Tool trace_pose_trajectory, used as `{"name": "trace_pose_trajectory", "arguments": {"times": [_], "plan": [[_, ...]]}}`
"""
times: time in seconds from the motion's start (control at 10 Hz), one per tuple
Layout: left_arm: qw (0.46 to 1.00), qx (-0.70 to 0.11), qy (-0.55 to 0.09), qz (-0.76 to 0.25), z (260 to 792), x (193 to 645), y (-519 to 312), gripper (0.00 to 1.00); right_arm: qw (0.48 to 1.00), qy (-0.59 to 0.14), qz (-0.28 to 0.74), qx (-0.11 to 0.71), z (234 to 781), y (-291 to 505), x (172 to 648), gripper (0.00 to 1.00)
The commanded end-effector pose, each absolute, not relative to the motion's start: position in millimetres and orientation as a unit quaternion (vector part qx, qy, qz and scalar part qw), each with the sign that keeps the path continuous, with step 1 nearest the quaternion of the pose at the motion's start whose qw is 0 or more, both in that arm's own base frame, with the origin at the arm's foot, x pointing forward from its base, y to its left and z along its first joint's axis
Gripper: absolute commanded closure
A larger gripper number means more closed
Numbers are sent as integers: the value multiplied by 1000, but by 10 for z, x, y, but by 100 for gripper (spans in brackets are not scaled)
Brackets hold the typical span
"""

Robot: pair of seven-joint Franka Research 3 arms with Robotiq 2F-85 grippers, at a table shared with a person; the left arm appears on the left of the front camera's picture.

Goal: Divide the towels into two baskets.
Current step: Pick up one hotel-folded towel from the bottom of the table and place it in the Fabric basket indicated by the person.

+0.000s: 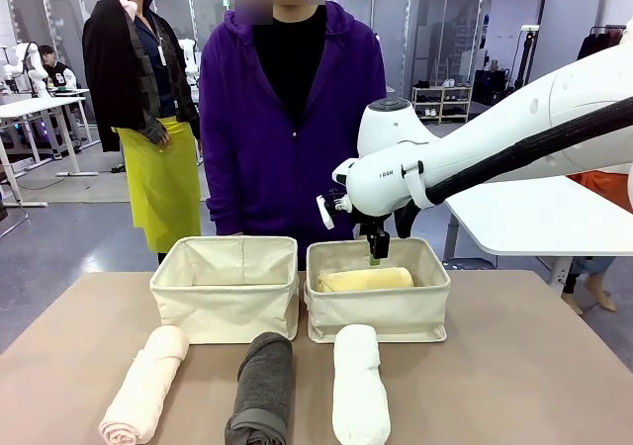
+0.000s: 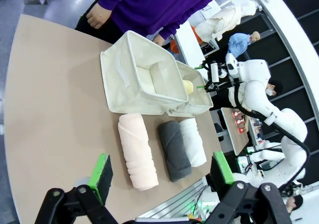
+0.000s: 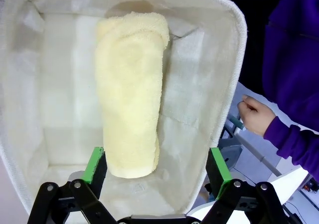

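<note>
Hovering over yellow towel (image 1: 364, 280) laid in right basket (image 1: 376, 314), right hand (image 1: 376, 255) is spread; left basket (image 1: 225, 307) kept for others.

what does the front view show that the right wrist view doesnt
Front, not right wrist: the pink towel, grey towel and white towel lying on the table, plus the left basket.
Right wrist, not front: the person's hand beside the basket's rim.
Both: the yellow towel lying in the right basket, with the right tool open above it.
</note>
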State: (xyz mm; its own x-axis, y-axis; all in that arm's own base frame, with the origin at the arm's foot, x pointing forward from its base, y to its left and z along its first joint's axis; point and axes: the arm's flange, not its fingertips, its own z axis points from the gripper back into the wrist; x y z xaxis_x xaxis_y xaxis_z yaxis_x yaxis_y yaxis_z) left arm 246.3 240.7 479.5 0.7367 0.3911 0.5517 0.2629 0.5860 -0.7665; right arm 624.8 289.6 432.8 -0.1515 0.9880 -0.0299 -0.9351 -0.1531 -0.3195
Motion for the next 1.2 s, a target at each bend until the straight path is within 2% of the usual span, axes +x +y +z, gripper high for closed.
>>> {"name": "trace_pose_trajectory", "arguments": {"times": [0.0, 0.2, 0.5, 0.7, 0.9, 1.1], "plan": [[808, -460, -366, 36, 4813, 2442, 2415, 0, 657, -120, 738, -97, 4605, 2805, 5846, 0], [808, -460, -366, 36, 4813, 2442, 2415, 0, 710, -117, 689, -85, 4924, 2449, 5368, 0], [808, -460, -366, 36, 4813, 2442, 2415, 0, 775, -203, 595, 68, 5194, 1482, 4586, 0], [808, -460, -366, 36, 4813, 2442, 2415, 0, 789, -244, 535, 176, 5221, 849, 4105, 0], [808, -460, -366, 36, 4813, 2442, 2415, 0, 786, -246, 468, 321, 5163, 41, 3853, 0], [808, -460, -366, 36, 4813, 2442, 2415, 0, 802, -263, 345, 411, 5018, -908, 3609, 0]]}}
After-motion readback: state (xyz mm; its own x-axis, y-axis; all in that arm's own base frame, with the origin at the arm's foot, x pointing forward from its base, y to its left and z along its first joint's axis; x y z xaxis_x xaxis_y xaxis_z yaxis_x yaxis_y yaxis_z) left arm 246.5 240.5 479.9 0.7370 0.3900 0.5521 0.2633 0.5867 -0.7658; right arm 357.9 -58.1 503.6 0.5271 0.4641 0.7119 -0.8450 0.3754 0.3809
